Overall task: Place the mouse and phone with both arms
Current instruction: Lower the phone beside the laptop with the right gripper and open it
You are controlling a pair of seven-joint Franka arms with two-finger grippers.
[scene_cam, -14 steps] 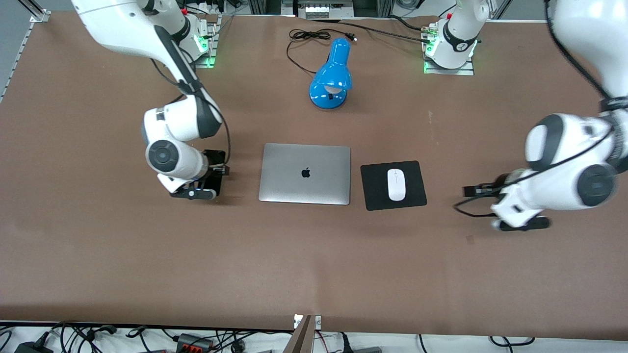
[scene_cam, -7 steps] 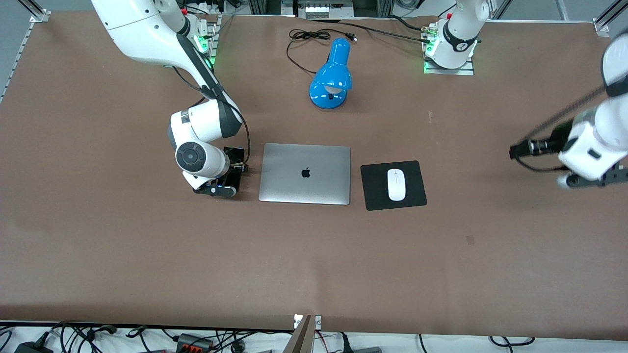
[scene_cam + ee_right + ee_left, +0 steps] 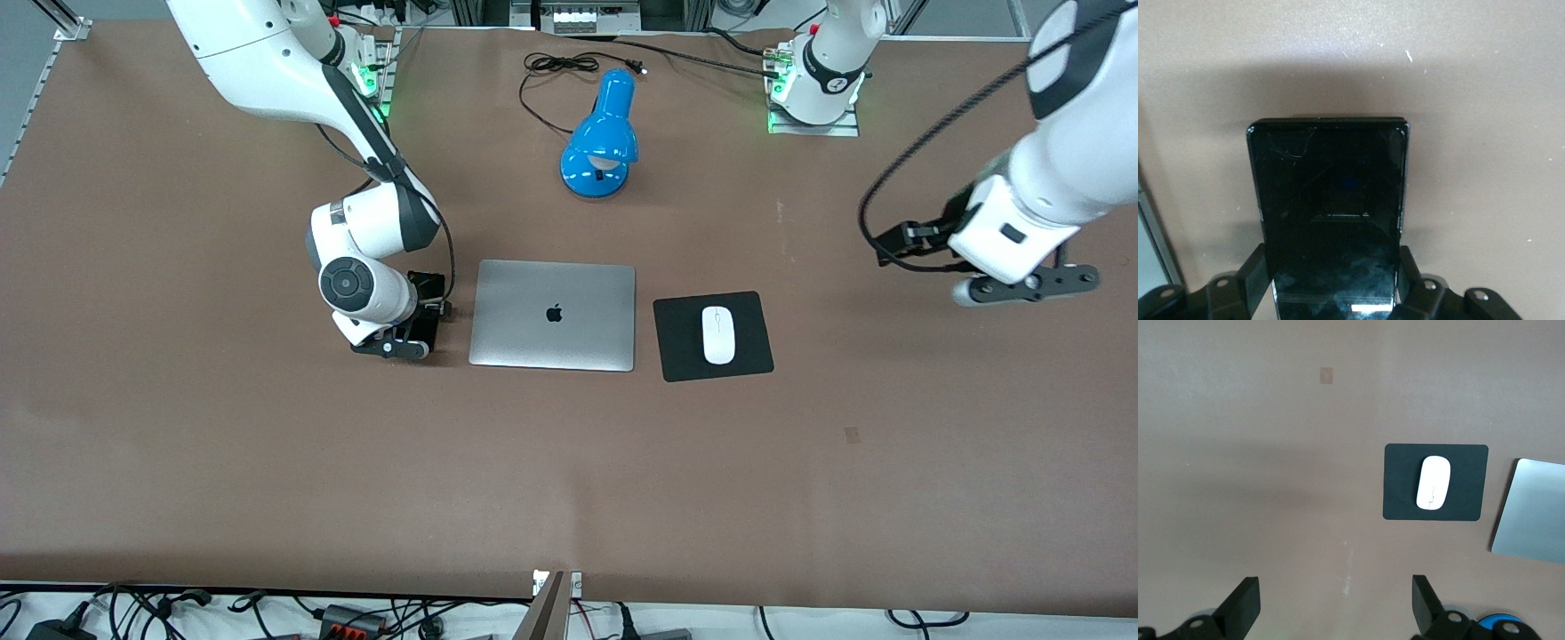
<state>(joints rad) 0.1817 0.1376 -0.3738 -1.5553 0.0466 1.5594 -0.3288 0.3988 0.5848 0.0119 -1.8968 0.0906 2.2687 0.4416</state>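
Gripping the phone (image 3: 1330, 213) beside the laptop (image 3: 552, 315), our right pincer (image 3: 1331, 283) pinched its edges. Our left pincer (image 3: 1335, 610) hung spread over bare bench (image 3: 569, 480); the mouse (image 3: 718, 334) sat on its pad (image 3: 745, 356).

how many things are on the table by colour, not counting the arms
white: 1, the mouse
black: 2, the phone and the mouse pad
silver: 1, the laptop
blue: 1, the lamp
total: 5

Even overhead light, soft shadows
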